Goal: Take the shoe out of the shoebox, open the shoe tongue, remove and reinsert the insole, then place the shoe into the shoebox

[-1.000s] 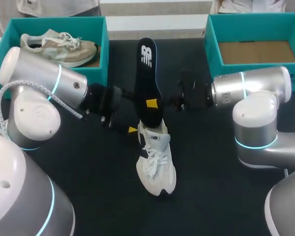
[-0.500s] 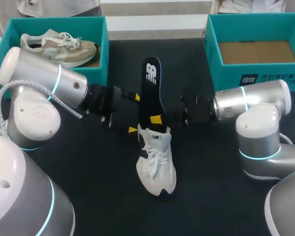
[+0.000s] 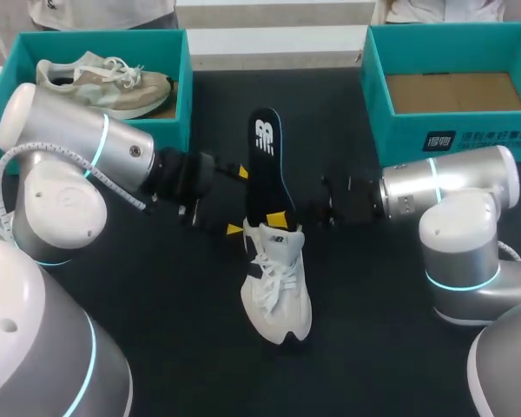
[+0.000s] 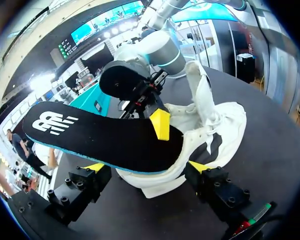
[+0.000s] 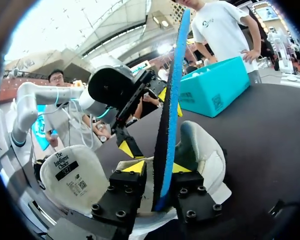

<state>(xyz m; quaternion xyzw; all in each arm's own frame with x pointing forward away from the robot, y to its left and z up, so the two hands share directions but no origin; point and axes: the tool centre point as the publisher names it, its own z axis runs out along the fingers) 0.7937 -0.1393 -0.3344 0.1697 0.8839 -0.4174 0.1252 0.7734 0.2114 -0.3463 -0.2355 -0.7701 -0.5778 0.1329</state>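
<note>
A white shoe [image 3: 276,291] lies mid-table, toe toward me. A black insole [image 3: 265,165] sticks out of its heel opening, slanting away toward the far edge. My left gripper [image 3: 239,201] is open, one yellow-tipped finger on each side of the heel [image 4: 155,182]. My right gripper [image 3: 280,217] comes in from the right at the shoe's collar. In the right wrist view the insole [image 5: 172,100] stands on edge between that gripper's [image 5: 157,167] slightly parted fingers, with a thin gap on one side. The shoe [image 5: 200,155] lies just ahead of them.
A teal shoebox [image 3: 187,95] at the back left holds a second, beige shoe [image 3: 104,82]. Another teal shoebox [image 3: 373,78] at the back right shows only its cardboard floor. Both arms crowd the table's middle.
My right arm came toward me, pushing the insole deeper into the shoe, so less of it sticks out. Its fingers have eased apart. The left arm has not moved.
</note>
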